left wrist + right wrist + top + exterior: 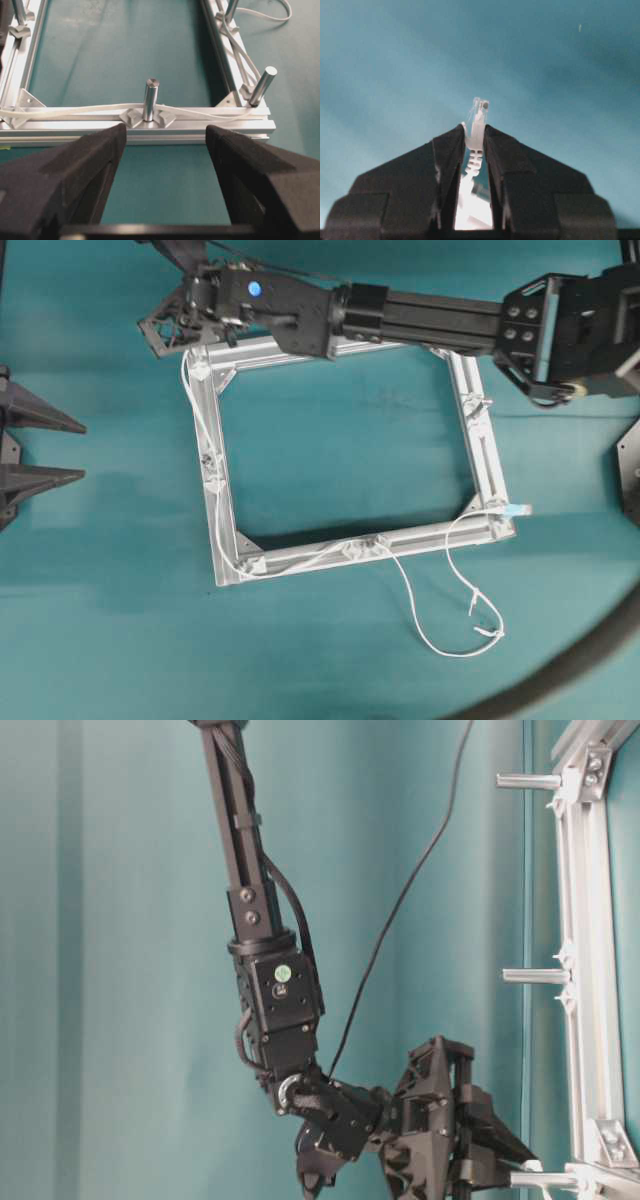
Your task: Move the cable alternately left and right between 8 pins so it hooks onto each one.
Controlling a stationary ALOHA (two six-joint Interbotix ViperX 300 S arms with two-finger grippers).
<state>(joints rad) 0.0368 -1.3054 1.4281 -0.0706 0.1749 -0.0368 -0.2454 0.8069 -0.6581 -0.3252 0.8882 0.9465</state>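
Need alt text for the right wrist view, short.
The right gripper is shut on the cable's pale plug, whose tip sticks out past the black fingers. Behind it is blurred teal table and a bit of the pale frame; no pins show.

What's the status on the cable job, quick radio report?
Right gripper shut on the cable's plug, at the frame's far left corner. Left gripper open, idle. Cable routed along frame. Nothing blocking.

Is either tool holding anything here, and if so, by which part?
The right tool pinches the cable just behind its plug, which sticks out past the fingertips. The left tool is open and holds nothing.
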